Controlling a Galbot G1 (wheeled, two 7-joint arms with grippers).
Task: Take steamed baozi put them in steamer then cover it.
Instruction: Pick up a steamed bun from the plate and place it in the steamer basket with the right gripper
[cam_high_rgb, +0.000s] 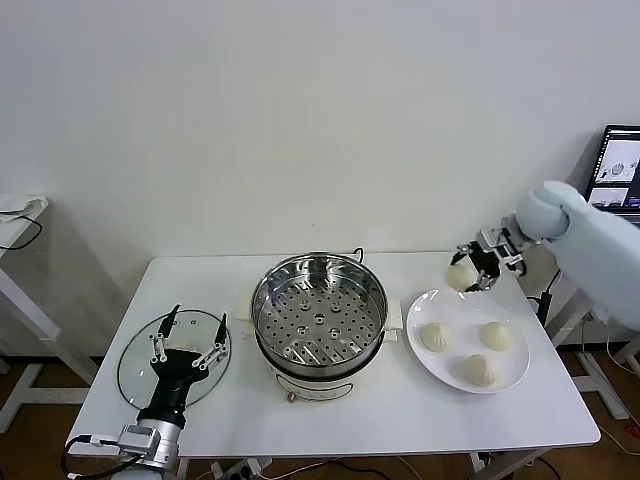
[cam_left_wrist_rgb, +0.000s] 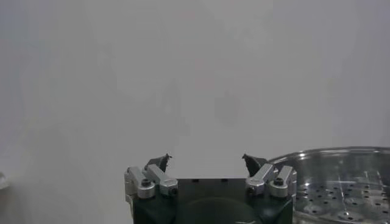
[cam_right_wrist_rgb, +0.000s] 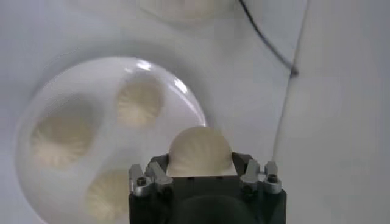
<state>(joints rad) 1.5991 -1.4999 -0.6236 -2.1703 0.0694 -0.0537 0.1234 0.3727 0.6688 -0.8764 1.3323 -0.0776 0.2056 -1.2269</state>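
Aloft, right hand (cam_high_rgb: 474, 275) clamping smooth domed baozi (cam_high_rgb: 462, 276), left hand (cam_high_rgb: 188, 345) spread wide.

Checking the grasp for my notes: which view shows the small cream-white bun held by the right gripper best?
The right wrist view: the cream-white domed bun fills the space between the right gripper fingers, lifted above the white plate. The head view shows that bun small and farther off. The left wrist view does not show it.

Table (cam_high_rgb: 330, 420): steamer (cam_high_rgb: 318, 312) at centre; lid (cam_high_rgb: 140, 352) flat to its left, left gripper (cam_high_rgb: 189, 335) over it; plate (cam_high_rgb: 510, 375) to its right bearing three buns (cam_high_rgb: 436, 336). Fourth bun (cam_high_rgb: 461, 276) in right gripper (cam_high_rgb: 474, 274), above plate's far edge.
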